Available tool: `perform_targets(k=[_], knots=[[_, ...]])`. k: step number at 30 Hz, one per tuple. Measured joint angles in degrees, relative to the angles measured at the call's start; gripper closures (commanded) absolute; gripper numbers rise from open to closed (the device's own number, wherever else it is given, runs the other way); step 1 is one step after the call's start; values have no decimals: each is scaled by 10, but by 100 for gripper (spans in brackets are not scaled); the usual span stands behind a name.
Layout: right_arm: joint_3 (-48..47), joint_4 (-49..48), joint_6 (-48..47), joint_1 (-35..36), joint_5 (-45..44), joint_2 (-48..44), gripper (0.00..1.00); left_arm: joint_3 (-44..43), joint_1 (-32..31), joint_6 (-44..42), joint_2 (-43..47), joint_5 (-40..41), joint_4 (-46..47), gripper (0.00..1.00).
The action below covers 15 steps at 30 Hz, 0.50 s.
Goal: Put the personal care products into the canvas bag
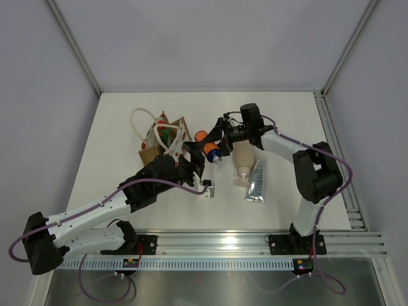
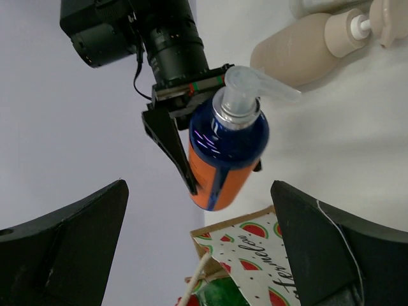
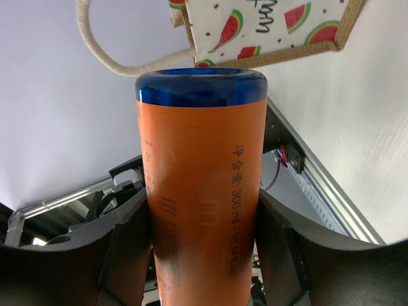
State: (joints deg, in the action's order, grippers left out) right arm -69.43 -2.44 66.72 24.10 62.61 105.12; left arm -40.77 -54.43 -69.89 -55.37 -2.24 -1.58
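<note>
My right gripper [image 1: 211, 141] is shut on the small orange bottle [image 1: 205, 141] and holds it off the table, just right of the canvas bag [image 1: 152, 152]. In the right wrist view the bottle [image 3: 201, 191] fills the gap between the fingers [image 3: 127, 248], with the bag [image 3: 268, 25] beyond. The green bottle [image 1: 164, 134] sits inside the bag. My left gripper [image 1: 191, 158] is open beside the held orange bottle. Its view shows the bag [image 2: 255, 245], the green bottle [image 2: 223, 290] and the held orange bottle [image 2: 226, 153]. The beige bottle [image 1: 241, 160] and silver tube [image 1: 256, 182] lie on the table.
The bag's white rope handle [image 1: 136, 121] loops out to the back left. A metal rail [image 1: 255, 242] runs along the near edge and another [image 1: 338, 153] along the right side. Grey walls enclose the white table [image 1: 127, 108].
</note>
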Motion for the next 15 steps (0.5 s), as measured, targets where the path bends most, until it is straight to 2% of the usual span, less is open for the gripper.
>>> perform_targets(k=[6, 15], knots=[[-3, 49, 17, 26, -1, -4, 100, -6, -1, -30, -32, -11, 30, 3], [-3, 12, 101, 34, 7, -6, 100, -18, -1, -36, -58, -40, 33, 7]])
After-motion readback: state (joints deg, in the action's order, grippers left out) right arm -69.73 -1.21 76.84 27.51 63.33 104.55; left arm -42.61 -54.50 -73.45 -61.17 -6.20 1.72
